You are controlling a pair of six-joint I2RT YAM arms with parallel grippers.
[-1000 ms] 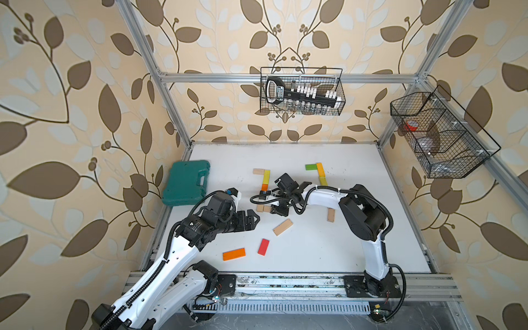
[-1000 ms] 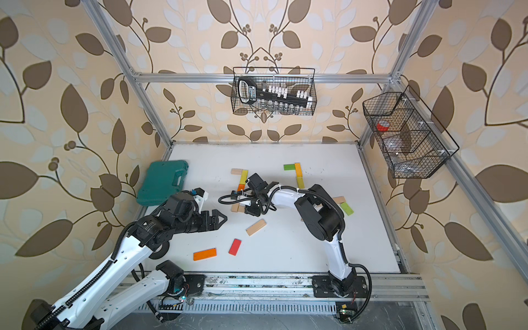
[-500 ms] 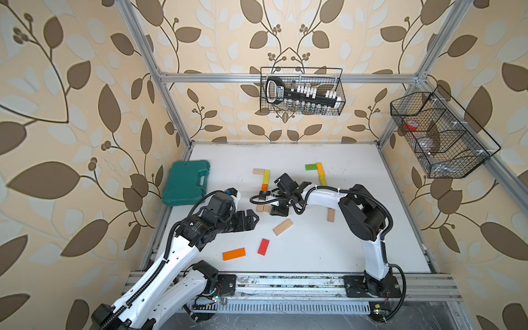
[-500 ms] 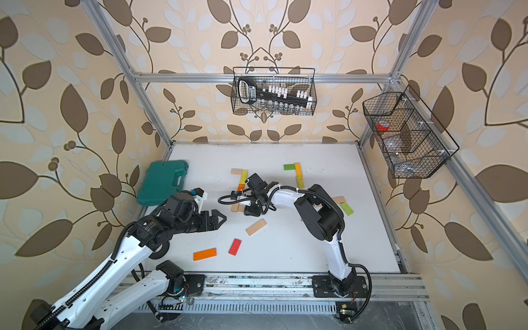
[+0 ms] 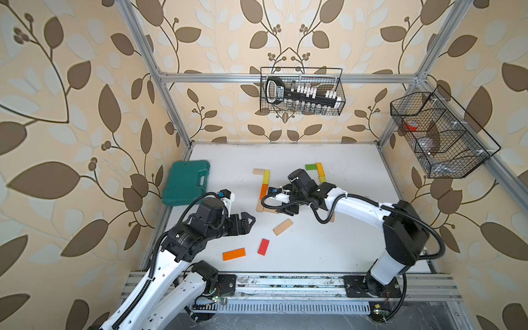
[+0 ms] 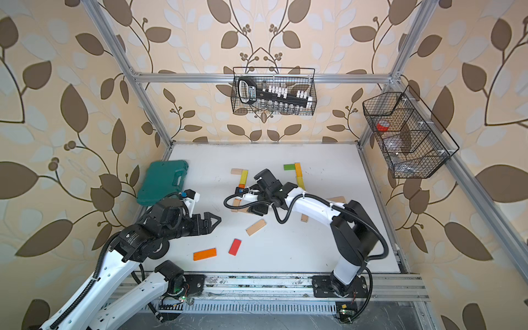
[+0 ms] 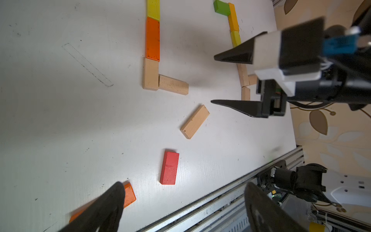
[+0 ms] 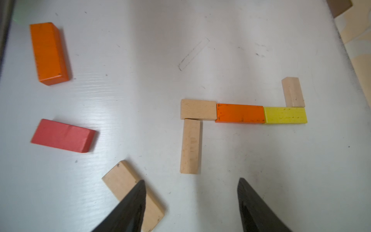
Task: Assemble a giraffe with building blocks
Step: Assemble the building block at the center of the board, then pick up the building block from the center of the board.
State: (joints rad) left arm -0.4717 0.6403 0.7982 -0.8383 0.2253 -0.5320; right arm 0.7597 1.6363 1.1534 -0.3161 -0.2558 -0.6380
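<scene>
Several building blocks lie flat on the white table [image 5: 343,251]. One row runs beige, yellow [image 8: 285,115], orange [image 8: 240,113], beige [image 8: 198,109], with a beige plank [image 8: 190,146] butted at a right angle against its end. My right gripper [image 8: 190,180] stands open and empty just behind that plank's free end; a top view shows it raised above the table [image 5: 287,211]. Loose beige [image 5: 283,227], red [image 5: 263,246] and orange [image 5: 234,254] blocks lie nearer the front. My left gripper [image 5: 251,221] hovers open and empty to their left.
A second row of green [image 5: 311,167], orange and yellow blocks lies behind the right arm. A green case [image 5: 187,183] sits at the back left. Wire baskets [image 5: 301,91] hang on the walls. A metal rail [image 5: 285,283] runs along the table's front edge.
My right gripper's jaws have opened. It has risen, while my left arm has stayed almost where it was.
</scene>
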